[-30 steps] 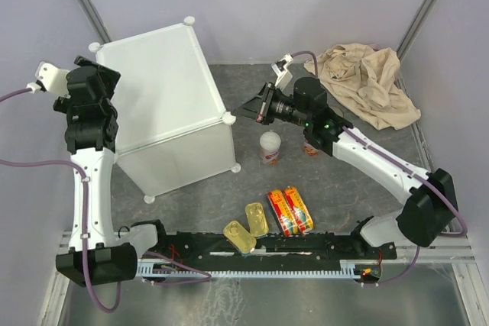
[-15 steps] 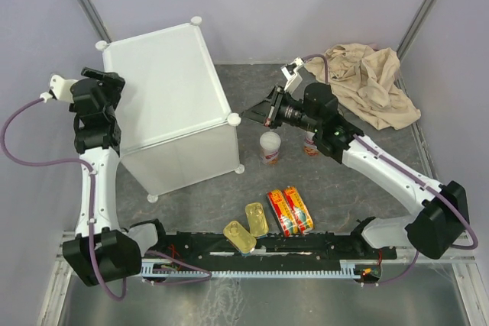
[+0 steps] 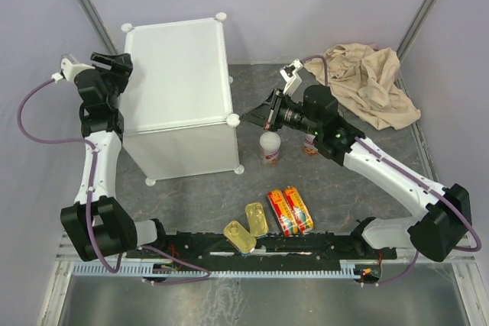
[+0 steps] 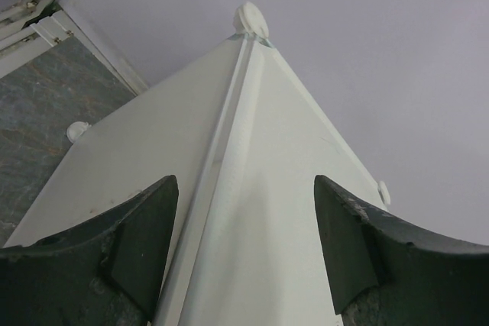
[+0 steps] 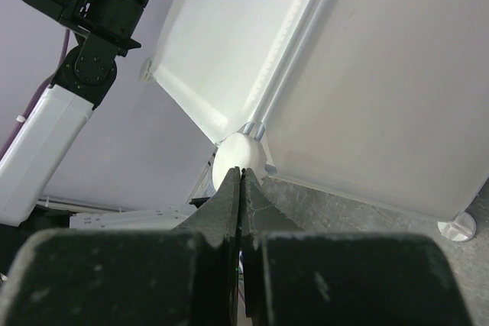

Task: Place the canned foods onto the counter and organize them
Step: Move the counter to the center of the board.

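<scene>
The counter (image 3: 177, 74) is a big white cube at the back left. My left gripper (image 3: 122, 62) is open, its jaws on either side of the counter's upper left edge (image 4: 229, 150). My right gripper (image 3: 243, 117) is shut and empty, its tip touching the counter's near right top knob (image 5: 238, 155). A white-and-red cylinder (image 3: 270, 146) stands right of the counter. A second tin (image 3: 309, 147) is mostly hidden under my right arm. Two red-yellow oblong tins (image 3: 289, 211) and two gold tins (image 3: 247, 227) lie near the front. The dark cylinder is not in view.
A beige cloth (image 3: 370, 82) lies bunched at the back right. The grey walls close in at the back and both sides. A black rail (image 3: 267, 248) runs along the near edge. The left arm (image 5: 99, 28) shows beyond the counter in the right wrist view.
The counter has turned clockwise and shifted back, now nearly square to the table. My left gripper has swung back and right along its edge. My right gripper has stayed at the corner knob.
</scene>
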`<control>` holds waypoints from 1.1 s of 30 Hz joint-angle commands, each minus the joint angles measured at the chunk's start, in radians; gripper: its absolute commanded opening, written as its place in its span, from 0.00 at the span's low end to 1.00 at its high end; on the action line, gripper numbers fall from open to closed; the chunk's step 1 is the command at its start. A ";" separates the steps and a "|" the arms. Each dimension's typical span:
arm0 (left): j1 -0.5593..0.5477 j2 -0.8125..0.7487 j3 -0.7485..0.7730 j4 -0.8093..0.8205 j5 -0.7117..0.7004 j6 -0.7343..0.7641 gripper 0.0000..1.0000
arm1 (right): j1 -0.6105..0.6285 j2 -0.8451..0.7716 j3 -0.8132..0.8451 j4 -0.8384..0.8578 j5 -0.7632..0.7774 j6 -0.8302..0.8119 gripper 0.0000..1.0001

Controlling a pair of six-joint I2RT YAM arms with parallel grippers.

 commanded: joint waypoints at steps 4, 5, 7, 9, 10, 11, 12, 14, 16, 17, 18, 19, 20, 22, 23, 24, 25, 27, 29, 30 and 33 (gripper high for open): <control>-0.067 0.096 0.027 0.021 0.126 -0.014 0.76 | 0.041 0.035 0.025 0.044 -0.018 -0.016 0.01; -0.079 0.104 0.031 0.022 0.126 -0.004 0.76 | 0.044 0.038 0.030 0.043 -0.016 -0.018 0.01; -0.099 0.119 0.036 0.022 0.125 0.009 0.76 | 0.050 0.044 0.040 0.032 -0.010 -0.025 0.01; -0.120 0.131 0.034 0.024 0.124 0.014 0.76 | 0.054 0.048 0.044 0.030 -0.007 -0.027 0.01; -0.128 0.135 0.032 0.026 0.123 0.016 0.76 | 0.057 0.049 0.047 0.027 -0.005 -0.028 0.01; -0.135 0.138 0.029 0.026 0.124 0.018 0.76 | 0.062 0.049 0.049 0.021 -0.001 -0.031 0.01; -0.142 0.140 0.025 0.027 0.123 0.017 0.76 | 0.065 0.050 0.052 0.015 0.005 -0.035 0.01; -0.153 0.143 0.009 0.034 0.122 0.014 0.76 | 0.070 0.051 0.055 0.004 0.015 -0.042 0.01; -0.160 0.139 -0.007 0.041 0.121 0.011 0.76 | 0.071 0.051 0.054 -0.003 0.026 -0.046 0.01; -0.164 0.137 -0.015 0.047 0.124 0.010 0.76 | 0.071 0.050 0.053 -0.004 0.030 -0.047 0.01; -0.171 0.135 -0.020 0.049 0.124 0.012 0.76 | 0.071 0.050 0.051 -0.006 0.033 -0.047 0.01; -0.179 0.132 -0.025 0.050 0.122 0.014 0.76 | 0.073 0.047 0.050 -0.006 0.036 -0.046 0.01; -0.192 0.130 -0.030 0.052 0.121 0.016 0.76 | 0.073 0.046 0.049 -0.010 0.039 -0.047 0.01; -0.215 0.128 -0.035 0.055 0.119 0.022 0.76 | 0.074 0.039 0.053 -0.020 0.049 -0.054 0.01; -0.228 0.130 -0.037 0.055 0.117 0.025 0.76 | 0.075 0.037 0.056 -0.030 0.055 -0.059 0.01; -0.242 0.132 -0.041 0.055 0.112 0.028 0.76 | 0.077 0.034 0.058 -0.038 0.062 -0.065 0.01; -0.256 0.132 -0.044 0.055 0.110 0.031 0.76 | 0.077 0.031 0.059 -0.043 0.067 -0.068 0.01; -0.281 0.134 -0.054 0.055 0.101 0.035 0.76 | 0.077 0.028 0.060 -0.056 0.075 -0.074 0.01; -0.296 0.135 -0.069 0.064 0.098 0.032 0.76 | 0.077 0.028 0.063 -0.080 0.091 -0.087 0.01; -0.302 0.135 -0.075 0.066 0.096 0.031 0.76 | 0.077 0.028 0.066 -0.097 0.099 -0.095 0.01; -0.308 0.128 -0.095 0.067 0.086 0.025 0.76 | 0.076 0.029 0.076 -0.158 0.144 -0.128 0.09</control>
